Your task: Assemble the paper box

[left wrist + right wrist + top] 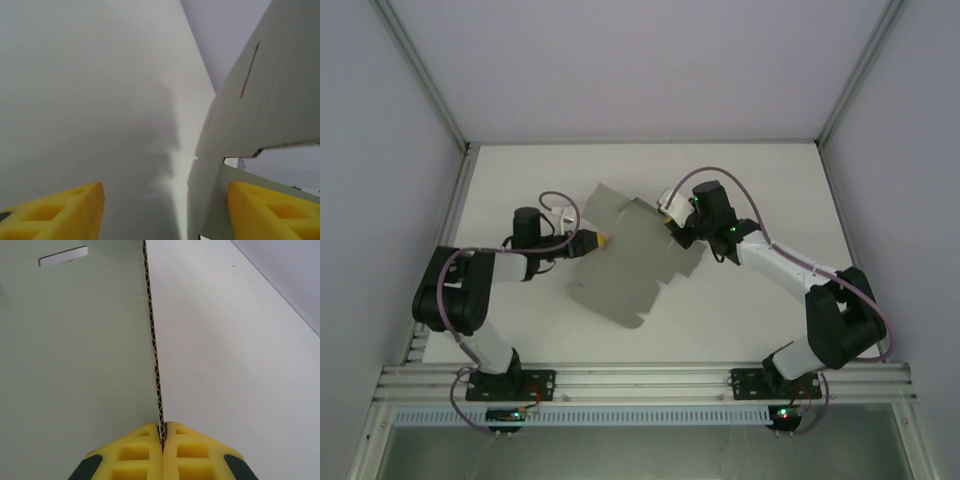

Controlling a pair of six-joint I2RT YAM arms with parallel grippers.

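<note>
The paper box (635,265) is at this stage a wide grey die-cut sheet, not yet folded up, held up off the white table (760,310) by the right gripper at its edge. Its raw edge shows fluting. From that I judge it light, fairly stiff across a panel, willing to bend along its scored lines, and easy to crush if nipped hard. Its smooth face may slide on the table when pushed.

The right gripper (163,429) has its yellow fingertips pressed together on one edge of the sheet. The fluted edge runs straight out ahead from the seam between them, with the panel on one side and bare table on the other.

The left gripper (165,200) has its jaws spread. A flap of the sheet rises in the gap, close to one finger and well clear of the other, with nothing pinched.

The best hold looks to be a flap's edge near a fold line, taken flat rather than at a corner, so the panel turns on its score instead of buckling.
</note>
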